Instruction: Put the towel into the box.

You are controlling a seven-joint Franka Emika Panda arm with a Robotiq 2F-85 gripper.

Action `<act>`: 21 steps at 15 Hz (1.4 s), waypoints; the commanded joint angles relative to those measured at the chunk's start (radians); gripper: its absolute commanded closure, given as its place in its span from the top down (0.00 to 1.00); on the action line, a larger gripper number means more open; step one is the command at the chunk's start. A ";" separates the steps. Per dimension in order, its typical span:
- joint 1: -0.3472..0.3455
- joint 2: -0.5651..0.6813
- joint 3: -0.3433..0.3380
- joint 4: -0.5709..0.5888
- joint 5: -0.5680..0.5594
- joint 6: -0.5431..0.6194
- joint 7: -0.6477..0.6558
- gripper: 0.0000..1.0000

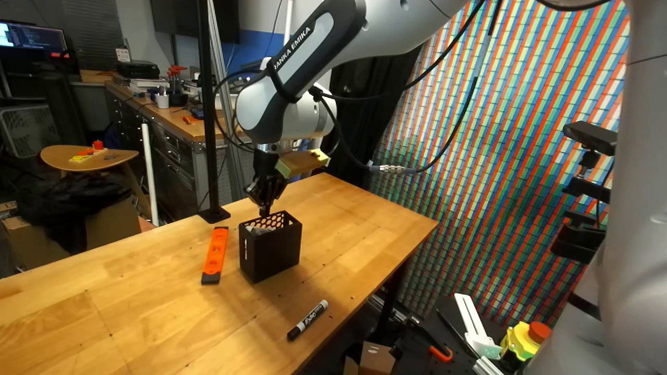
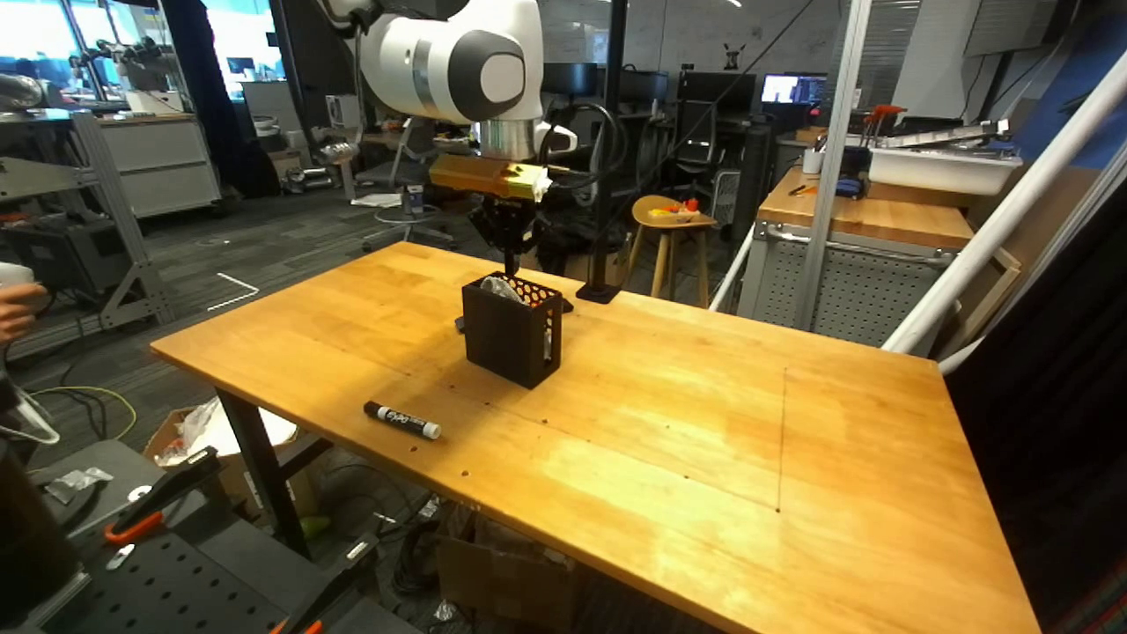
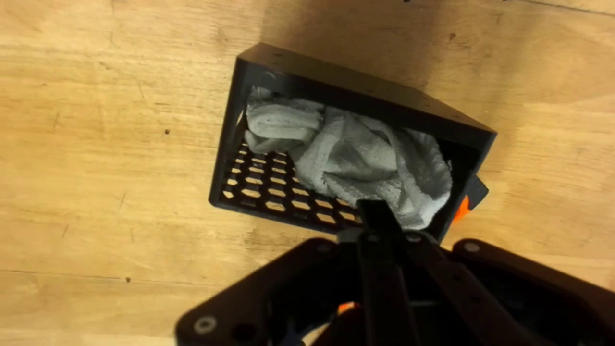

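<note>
My jaws look closed on nothing; with the towel [image 3: 355,154] inside the box [image 3: 365,98], at their eleven o'clock in the wrist view, I should lift straight up before swinging aside.

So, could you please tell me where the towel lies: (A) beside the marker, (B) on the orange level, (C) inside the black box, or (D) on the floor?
C, since the wrist view shows the pale towel bunched inside the open-topped black box.
</note>
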 commanded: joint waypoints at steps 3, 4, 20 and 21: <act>0.055 -0.062 0.000 -0.045 -0.017 -0.004 0.033 0.01; 0.065 -0.059 0.003 -0.041 -0.017 -0.004 0.037 0.01; 0.082 0.000 0.000 0.001 -0.031 0.002 0.006 0.01; 0.081 0.005 0.000 0.005 -0.030 0.002 0.003 0.01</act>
